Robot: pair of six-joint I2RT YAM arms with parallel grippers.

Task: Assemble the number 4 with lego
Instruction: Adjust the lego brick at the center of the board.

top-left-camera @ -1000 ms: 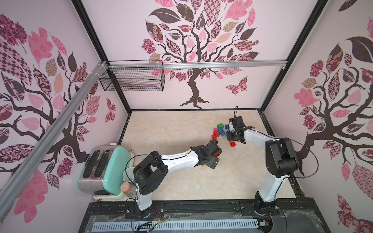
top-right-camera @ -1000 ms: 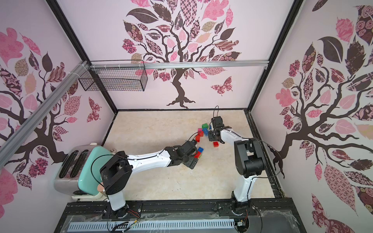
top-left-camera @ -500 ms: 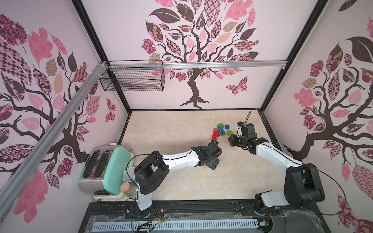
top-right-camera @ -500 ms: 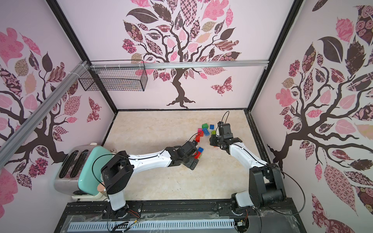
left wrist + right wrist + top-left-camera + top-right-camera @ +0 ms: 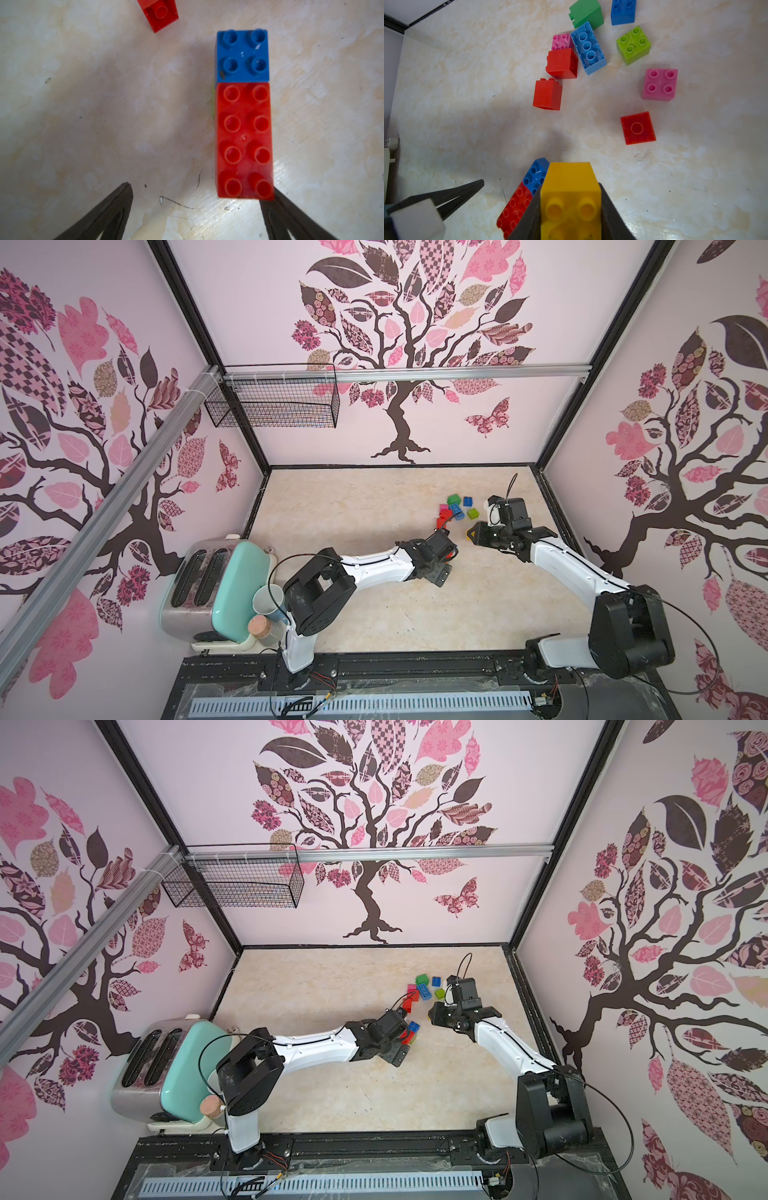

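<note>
While right gripper [image 5: 570, 186] clamped a yellow brick [image 5: 570, 205] & left gripper [image 5: 199, 188] gaped, only a red-blue strip [image 5: 244, 124] was built, most lego [image 5: 633, 44] loose.

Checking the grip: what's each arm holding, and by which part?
Right jaws pinch the yellow studded plastic brick by its opposite side walls; left jaws hold nothing.

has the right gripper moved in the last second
Yes. The right gripper, shut on the yellow studded plastic brick, has come toward the table's front edge, away from the lime green square brick.
</note>
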